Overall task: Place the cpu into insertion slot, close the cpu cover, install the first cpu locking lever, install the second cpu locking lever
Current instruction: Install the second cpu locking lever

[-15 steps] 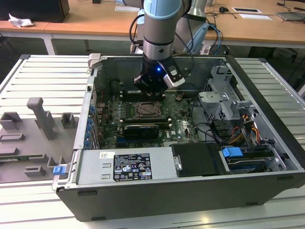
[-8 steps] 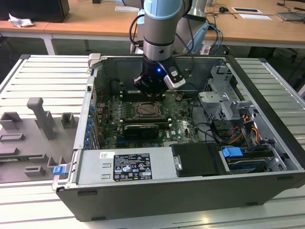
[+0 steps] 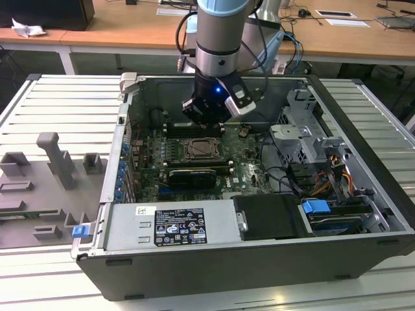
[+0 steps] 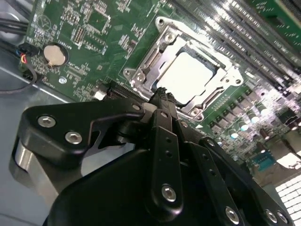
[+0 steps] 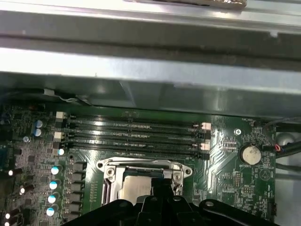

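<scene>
The cpu (image 4: 188, 75) lies flat in the insertion slot (image 3: 200, 150) on the green board, its pale metal face showing. The silver cpu cover (image 4: 141, 77) lies down around it as a frame; in the first wrist view the cover (image 5: 109, 165) borders the cpu (image 5: 134, 186). Whether the side levers are latched I cannot tell. My gripper (image 4: 162, 94) hovers just above the socket's edge with its black fingers (image 4: 165, 136) pressed together and nothing between them. The exterior view shows the gripper (image 3: 206, 120) inside the open computer case, a little above and behind the socket.
Long black memory slots (image 5: 134, 134) run beside the socket. A coin battery (image 5: 249, 154) sits on the board. A black card (image 3: 191, 175), power supply (image 3: 172, 223), drive cage (image 3: 305, 136) and cables (image 3: 324, 181) crowd the case. Grey fixtures (image 3: 55, 162) stand at the exterior view's left.
</scene>
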You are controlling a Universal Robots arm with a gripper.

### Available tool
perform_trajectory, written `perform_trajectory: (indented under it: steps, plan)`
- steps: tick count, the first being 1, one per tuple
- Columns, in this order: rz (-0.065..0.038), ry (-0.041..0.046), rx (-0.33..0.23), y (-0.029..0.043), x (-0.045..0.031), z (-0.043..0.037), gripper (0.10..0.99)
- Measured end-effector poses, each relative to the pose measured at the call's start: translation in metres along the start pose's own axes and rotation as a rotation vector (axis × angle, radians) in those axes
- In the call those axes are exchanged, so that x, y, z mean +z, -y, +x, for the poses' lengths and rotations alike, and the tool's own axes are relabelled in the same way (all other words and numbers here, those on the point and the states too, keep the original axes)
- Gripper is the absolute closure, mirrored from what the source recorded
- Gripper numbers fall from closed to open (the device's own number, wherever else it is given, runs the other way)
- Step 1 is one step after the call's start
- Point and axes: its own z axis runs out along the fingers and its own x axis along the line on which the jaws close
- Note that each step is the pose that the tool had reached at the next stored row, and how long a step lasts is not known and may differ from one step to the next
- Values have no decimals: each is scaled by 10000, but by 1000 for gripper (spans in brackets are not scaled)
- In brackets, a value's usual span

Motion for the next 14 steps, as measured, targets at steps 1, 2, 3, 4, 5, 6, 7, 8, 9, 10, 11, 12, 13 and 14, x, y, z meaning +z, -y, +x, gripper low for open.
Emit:
perform_trajectory:
  steps: [1,2,3,4,5,6,7,8,9,10,11,12,13,14]
  plan:
    - [-2,1,0,15,-1,1,980]
    - [0,0,0,20,-2,1,980]
    - [0,0,0,25,-2,2,980]
    - [0,0,0,32,-2,2,980]
    - [-1,0,0,38,-2,3,980]
    - [0,1,0,45,-3,3,980]
    - [-1,1,0,49,-3,4,980]
    - [-1,1,2,50,-3,4,980]
    - [2,-1,2,51,-7,4,980]
    - [2,-1,1,51,-14,4,980]
    - [0,0,0,48,-36,3,980]
    - [0,0,0,44,-76,3,980]
    - [0,1,0,40,-124,2,980]
    - [-2,0,-2,45,-144,1,980]
